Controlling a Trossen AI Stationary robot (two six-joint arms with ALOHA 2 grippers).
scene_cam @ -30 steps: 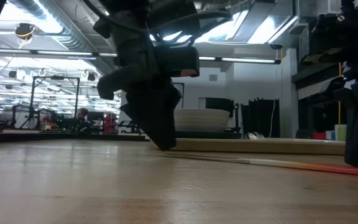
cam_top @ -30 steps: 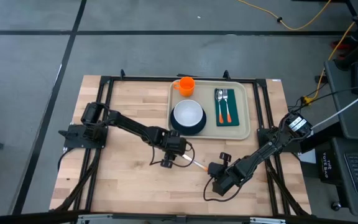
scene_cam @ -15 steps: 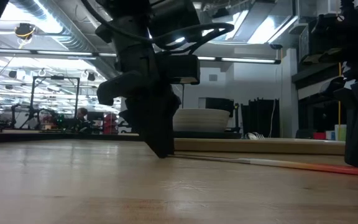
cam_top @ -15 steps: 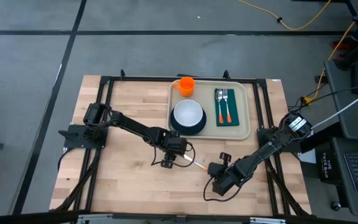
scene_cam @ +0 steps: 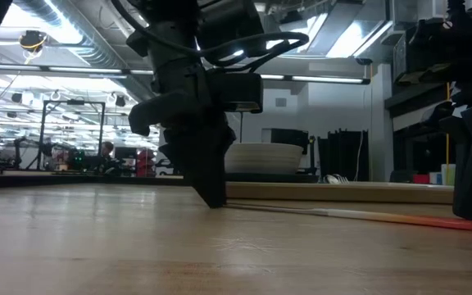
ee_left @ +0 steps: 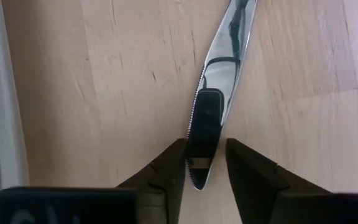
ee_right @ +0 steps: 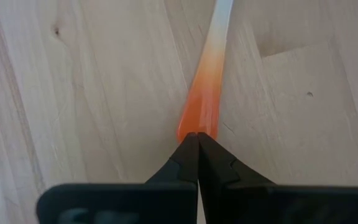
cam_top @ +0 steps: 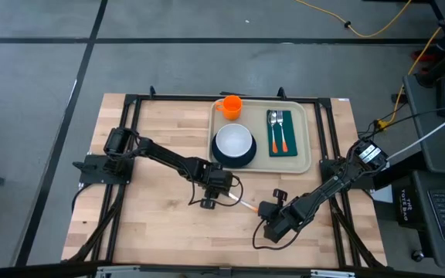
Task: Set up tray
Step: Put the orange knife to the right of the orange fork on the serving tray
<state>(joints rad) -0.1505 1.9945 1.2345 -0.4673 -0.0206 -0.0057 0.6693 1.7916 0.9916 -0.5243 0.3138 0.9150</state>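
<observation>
A knife (cam_top: 239, 203) with a metal blade and an orange handle lies flat on the wooden table, in front of the beige tray (cam_top: 309, 143). My left gripper (ee_left: 206, 163) points steeply down over the blade's tip and is closing on it. My right gripper (ee_right: 197, 140) is shut, its tips at the orange handle's end (scene_cam: 453, 220). On the tray stand an orange cup (cam_top: 230, 106) and a white bowl (cam_top: 233, 141) on a dark plate (cam_top: 234, 160). A green napkin (cam_top: 280, 147) there carries a fork and a spoon. My left gripper has one finger off each edge of the blade, close to its tip (ee_left: 205, 134). The fingers (ee_left: 169, 165) come from above, slanting, and the blade runs along between them. The knife lies flat on the table. My right gripper sets its shut fingertips (ee_right: 188, 152) on the free end of the orange handle (ee_right: 201, 118) from above, slanting. That end lies on the table under them.
The tray's near rim (scene_cam: 342, 192) runs just behind the knife. Bare tabletop (cam_top: 161, 224) stretches to the left and toward the near edge. Black frame rails (cam_top: 130, 139) border the table's sides.
My left gripper has sunk a little toward the table at the blade's tip and tipped slightly. The knife and my right gripper have kept still.
</observation>
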